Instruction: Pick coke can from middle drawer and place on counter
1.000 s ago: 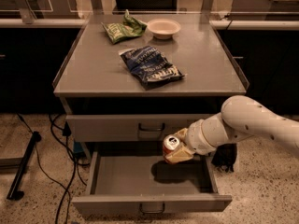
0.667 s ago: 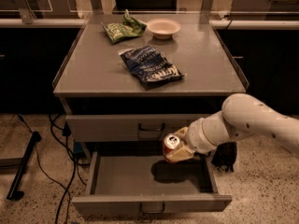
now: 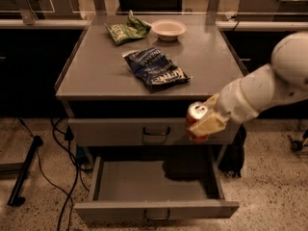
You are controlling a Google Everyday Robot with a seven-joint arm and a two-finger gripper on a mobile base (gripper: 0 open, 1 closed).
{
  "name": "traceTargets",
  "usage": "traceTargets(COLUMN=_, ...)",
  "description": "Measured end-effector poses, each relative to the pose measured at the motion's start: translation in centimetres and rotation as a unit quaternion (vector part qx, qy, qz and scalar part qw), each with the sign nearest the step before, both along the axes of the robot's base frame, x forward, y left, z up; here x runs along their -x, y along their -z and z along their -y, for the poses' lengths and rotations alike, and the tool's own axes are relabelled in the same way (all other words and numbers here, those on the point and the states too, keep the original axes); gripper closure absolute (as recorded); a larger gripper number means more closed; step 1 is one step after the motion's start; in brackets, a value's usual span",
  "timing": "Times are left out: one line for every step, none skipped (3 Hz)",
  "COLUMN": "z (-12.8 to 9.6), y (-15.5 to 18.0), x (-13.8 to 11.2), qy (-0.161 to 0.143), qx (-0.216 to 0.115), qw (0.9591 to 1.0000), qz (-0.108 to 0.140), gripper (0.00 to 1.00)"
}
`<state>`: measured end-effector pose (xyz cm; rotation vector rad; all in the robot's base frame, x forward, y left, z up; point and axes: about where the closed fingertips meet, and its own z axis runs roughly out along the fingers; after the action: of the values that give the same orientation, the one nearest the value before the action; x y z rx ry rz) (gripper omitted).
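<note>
Coke can (image 3: pixel 196 114) clamped tight in end effector (image 3: pixel 204 125), held over open middle drawer (image 3: pixel 144 183), just below counter (image 3: pixel 96 76) lvl.

I see my gripper (image 3: pixel 206 125) holding the coke can (image 3: pixel 194 113) above the right side of the open middle drawer (image 3: pixel 134 183), before the closed drawer front (image 3: pixel 110 131), while on the tabletop (image 3: pixel 94 73) the near snack bag (image 3: pixel 156 69) lies before the far snack bag (image 3: pixel 126 32), a bowl (image 3: pixel 168 29) to that one's right.
</note>
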<state>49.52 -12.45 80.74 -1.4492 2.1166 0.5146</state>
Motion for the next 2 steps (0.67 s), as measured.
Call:
traceTargets(z=0.54, y=-1.7, x=0.8, qy=0.001, qx=0.001, qw=0.9998, qz=-0.018, gripper=1.0)
traceTargets(z=0.37, y=-1.3, x=0.99, qy=-0.003, qx=0.002, qw=0.9998, qz=-0.02, gripper=1.0)
